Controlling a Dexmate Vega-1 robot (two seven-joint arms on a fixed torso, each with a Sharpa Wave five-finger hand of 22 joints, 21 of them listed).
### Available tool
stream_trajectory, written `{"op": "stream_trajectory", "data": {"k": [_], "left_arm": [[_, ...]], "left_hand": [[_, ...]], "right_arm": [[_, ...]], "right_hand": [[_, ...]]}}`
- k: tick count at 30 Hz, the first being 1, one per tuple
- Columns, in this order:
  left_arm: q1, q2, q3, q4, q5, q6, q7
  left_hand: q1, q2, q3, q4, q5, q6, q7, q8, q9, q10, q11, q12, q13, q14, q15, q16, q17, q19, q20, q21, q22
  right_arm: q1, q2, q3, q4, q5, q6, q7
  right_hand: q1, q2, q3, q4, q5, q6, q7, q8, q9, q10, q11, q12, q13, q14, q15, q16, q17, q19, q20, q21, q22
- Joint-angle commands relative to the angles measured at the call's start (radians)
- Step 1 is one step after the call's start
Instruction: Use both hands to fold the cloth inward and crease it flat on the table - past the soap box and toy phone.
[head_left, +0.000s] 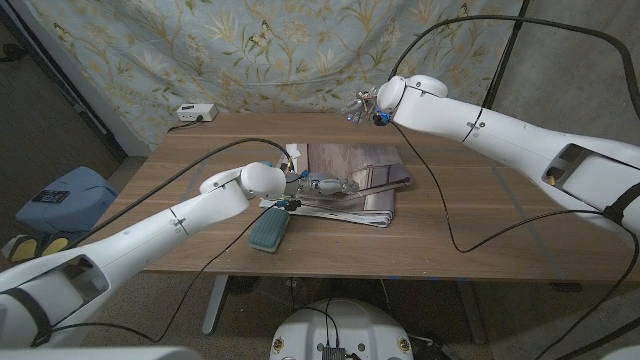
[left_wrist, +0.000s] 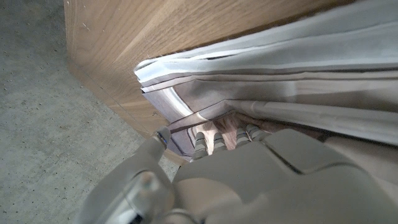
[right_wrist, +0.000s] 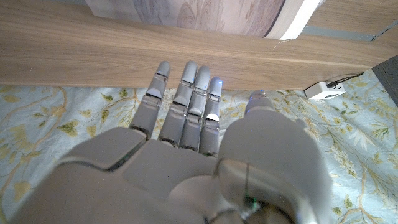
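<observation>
cloth (head_left: 352, 180) under left hand (head_left: 330, 186), right hand (head_left: 360, 104) aloft

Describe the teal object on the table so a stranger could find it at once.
Start at the wooden table and find the folded cloth in its middle. Off the cloth's near left corner, under the left robot hand, lies the teal object: small, flat, oblong, the table's one blue-green thing.

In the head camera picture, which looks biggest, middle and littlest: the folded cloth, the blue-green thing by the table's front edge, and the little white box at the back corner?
1. The folded cloth looks biggest.
2. The blue-green thing comes next.
3. The white box looks littlest, though it sits farther from the camera, so its real size is unsure.
</observation>
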Motion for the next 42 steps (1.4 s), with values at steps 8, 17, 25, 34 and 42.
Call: {"op": "stream_trajectory", "data": {"k": [8, 17, 25, 34, 42], "left_arm": [[-0.059, -0.007, 0.026, 0.246, 0.043, -0.447, -0.105], [-0.077, -0.017, 0.026, 0.280, 0.089, -0.534, -0.166], [-0.073, -0.025, 0.008, 0.279, 0.101, -0.517, -0.168], [-0.072, -0.034, -0.011, 0.292, 0.078, -0.513, -0.171], [-0.076, -0.044, -0.012, 0.312, 0.079, -0.516, -0.168]], "left_hand": [[0.002, -0.023, -0.016, -0.017, -0.004, 0.068, -0.031, 0.021, 0.004, 0.048, -0.028, 0.017, 0.001, 0.024, -0.034, 0.005, 0.001, 0.035, -0.022, 0.013, 0.004], [0.008, -0.022, -0.019, -0.032, -0.004, 0.125, -0.041, 0.030, 0.003, 0.089, -0.041, 0.026, 0.001, 0.046, -0.051, 0.007, 0.000, 0.058, -0.037, 0.017, 0.003], [0.010, -0.021, -0.019, -0.036, -0.004, 0.127, -0.041, 0.026, 0.003, 0.089, -0.042, 0.024, 0.001, 0.046, -0.051, 0.005, 0.000, 0.059, -0.038, 0.017, 0.003], [0.012, -0.022, -0.021, -0.040, -0.005, 0.121, -0.040, 0.019, 0.003, 0.084, -0.039, 0.020, 0.001, 0.043, -0.047, 0.002, 0.001, 0.058, -0.035, 0.015, 0.003], [0.013, -0.020, -0.023, -0.043, -0.005, 0.122, -0.041, 0.016, 0.004, 0.084, -0.040, 0.018, 0.002, 0.043, -0.046, 0.002, 0.001, 0.059, -0.035, 0.014, 0.003]], "right_arm": [[-0.128, -0.040, 0.096, -0.089, -0.112, -0.002, -0.050], [-0.161, -0.040, 0.128, -0.106, -0.117, -0.021, -0.060], [-0.171, -0.049, 0.142, -0.120, -0.118, -0.010, -0.057], [-0.077, -0.081, -0.006, -0.117, -0.230, 0.019, 0.066], [-0.084, -0.039, -0.095, -0.030, -0.379, 0.090, 0.086]], "right_hand": [[-0.023, 0.002, -0.003, 0.011, -0.006, 0.001, -0.013, -0.015, -0.005, -0.009, 0.000, -0.015, -0.011, -0.013, -0.001, -0.001, -0.004, -0.004, -0.008, 0.004, 0.003], [-0.026, 0.004, -0.002, 0.010, -0.005, 0.000, -0.013, -0.021, -0.009, -0.009, 0.003, -0.020, -0.019, -0.015, -0.001, 0.000, -0.008, -0.005, -0.010, 0.005, 0.003], [-0.027, 0.004, 0.000, 0.008, -0.005, -0.003, -0.012, -0.027, -0.012, -0.014, 0.002, -0.026, -0.026, -0.015, 0.000, 0.002, -0.011, -0.004, -0.010, 0.007, 0.003], [-0.056, -0.016, -0.012, 0.009, -0.010, -0.061, -0.039, -0.076, -0.032, -0.115, -0.011, -0.098, -0.063, -0.075, 0.013, -0.014, -0.044, -0.018, -0.008, 0.005, 0.003], [-0.124, 0.005, -0.022, 0.040, -0.012, -0.095, -0.104, -0.112, -0.056, -0.169, -0.059, -0.177, -0.117, -0.163, 0.016, -0.020, -0.087, -0.047, -0.047, 0.002, 0.003]]}}
